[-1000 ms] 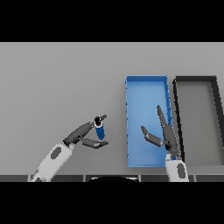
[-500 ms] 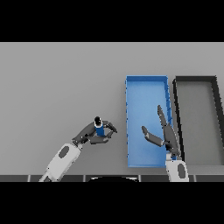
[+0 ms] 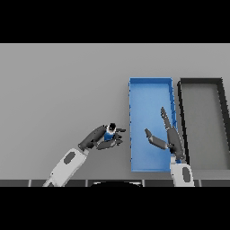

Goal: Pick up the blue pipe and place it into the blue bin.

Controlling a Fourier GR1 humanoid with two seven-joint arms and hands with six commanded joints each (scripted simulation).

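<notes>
Two arms are showing at the near edge, each built alike. The left arm [image 3: 67,162] is wearing a white shell on its forearm with a grey oval inset on top, narrowing to a dark grey wrist. The left hand [image 3: 99,137] is showing dark charcoal, with slim segmented fingers. The right arm [image 3: 182,173] is showing the same white casing and grey oval patch, and the right hand [image 3: 170,137] is matching in dark grey.
</notes>
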